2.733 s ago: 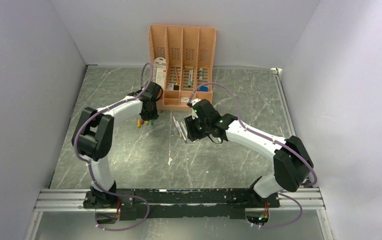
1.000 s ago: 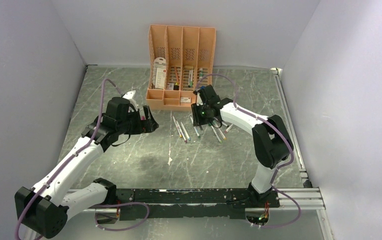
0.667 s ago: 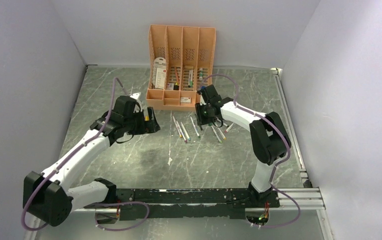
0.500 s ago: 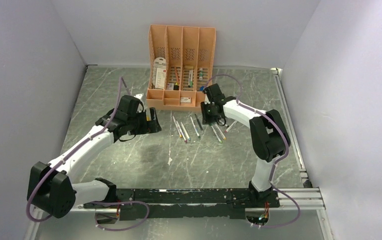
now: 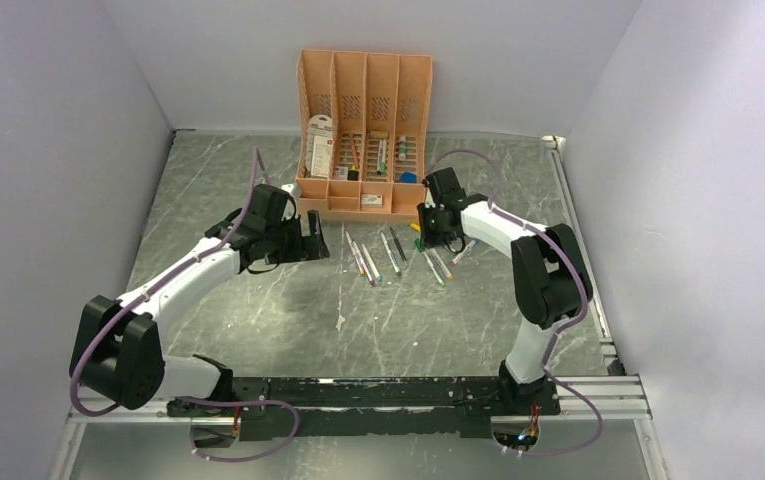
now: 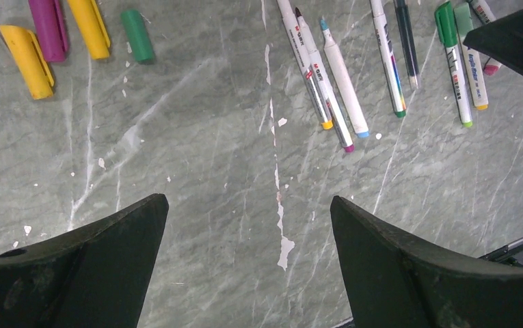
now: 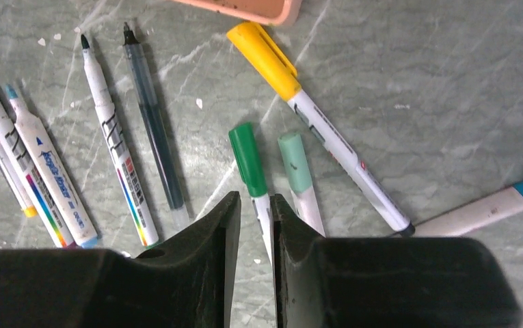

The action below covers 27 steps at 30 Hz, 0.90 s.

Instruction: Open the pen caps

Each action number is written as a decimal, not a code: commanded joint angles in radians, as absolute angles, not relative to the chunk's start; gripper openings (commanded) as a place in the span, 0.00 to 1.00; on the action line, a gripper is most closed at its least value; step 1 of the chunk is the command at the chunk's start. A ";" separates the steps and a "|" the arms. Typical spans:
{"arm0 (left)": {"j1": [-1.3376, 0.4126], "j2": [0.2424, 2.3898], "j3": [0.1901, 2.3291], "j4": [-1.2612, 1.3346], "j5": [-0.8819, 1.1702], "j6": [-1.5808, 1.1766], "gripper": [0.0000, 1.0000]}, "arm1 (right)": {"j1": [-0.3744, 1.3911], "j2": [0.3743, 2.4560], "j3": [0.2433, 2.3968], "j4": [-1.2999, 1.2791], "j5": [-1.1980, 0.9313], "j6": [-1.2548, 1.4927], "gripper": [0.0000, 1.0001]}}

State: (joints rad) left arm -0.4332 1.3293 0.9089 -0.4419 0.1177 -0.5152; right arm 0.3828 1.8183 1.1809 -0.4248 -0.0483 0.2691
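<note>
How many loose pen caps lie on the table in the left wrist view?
4, side by side at top left: yellow cap, purple cap, orange-yellow cap, green cap. More may lie beyond the frame's edge.

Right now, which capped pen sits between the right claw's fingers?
The dark green-capped pen: its barrel runs into the narrow gap of the right claw; the pale green-capped pen and yellow-capped pen lie outside.

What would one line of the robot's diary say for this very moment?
left pincer: open, empty | right pincer: slightly open over green-capped pen barrel | loose caps: four seen | yellow-capped pen: capped
</note>
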 commanded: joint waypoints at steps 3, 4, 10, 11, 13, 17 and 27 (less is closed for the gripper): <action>-0.422 1.346 0.939 -0.399 0.156 -0.504 1.00 | 0.384 1.733 1.113 -0.429 -0.071 0.277 0.22; -0.423 1.348 0.939 -0.397 0.161 -0.505 0.99 | 0.384 1.731 1.102 -0.427 -0.076 0.279 0.22; -0.423 1.346 0.932 -0.398 0.171 -0.508 0.99 | 0.388 1.717 1.045 -0.406 -0.101 0.293 0.22; -0.423 1.343 0.929 -0.398 0.172 -0.508 0.99 | 0.390 1.712 1.039 -0.404 -0.102 0.295 0.22; -0.423 1.337 0.925 -0.398 0.172 -0.510 0.99 | 0.395 1.711 1.034 -0.407 -0.105 0.298 0.22; -0.423 1.326 0.919 -0.398 0.174 -0.514 0.99 | 0.402 1.713 1.029 -0.410 -0.096 0.298 0.23; -0.423 1.294 0.911 -0.409 0.171 -0.514 0.99 | 0.421 1.745 1.030 -0.416 -0.054 0.291 0.26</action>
